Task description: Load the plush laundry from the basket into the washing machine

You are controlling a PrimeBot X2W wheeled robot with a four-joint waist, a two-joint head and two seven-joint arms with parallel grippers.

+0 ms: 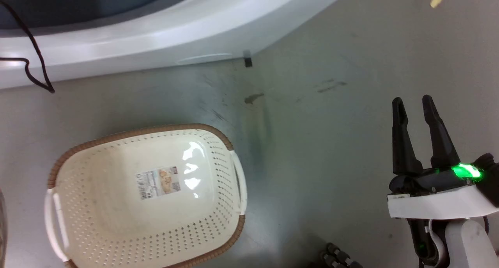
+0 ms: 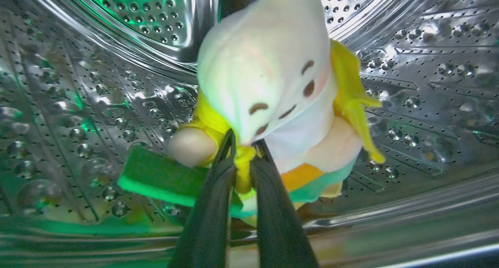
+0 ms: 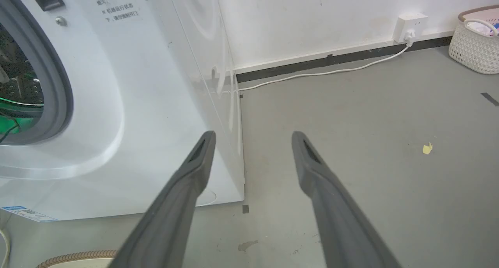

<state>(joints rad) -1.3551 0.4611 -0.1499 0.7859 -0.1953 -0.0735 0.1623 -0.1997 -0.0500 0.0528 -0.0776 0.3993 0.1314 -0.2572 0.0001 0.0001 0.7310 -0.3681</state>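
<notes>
Left gripper [image 2: 243,151]: pinching plush laundry [image 2: 269,73] inside washing machine drum [image 2: 97,84]
Right gripper [image 1: 412,101]: spread, empty
Advice: let go low, withdraw straight

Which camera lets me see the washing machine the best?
The right wrist view: it shows the washing machine with its white front, side and grey door ring together. The head view catches a strip of its curved white front. The left wrist view looks inside its shiny drum, where the left gripper pinches the doll.
</notes>
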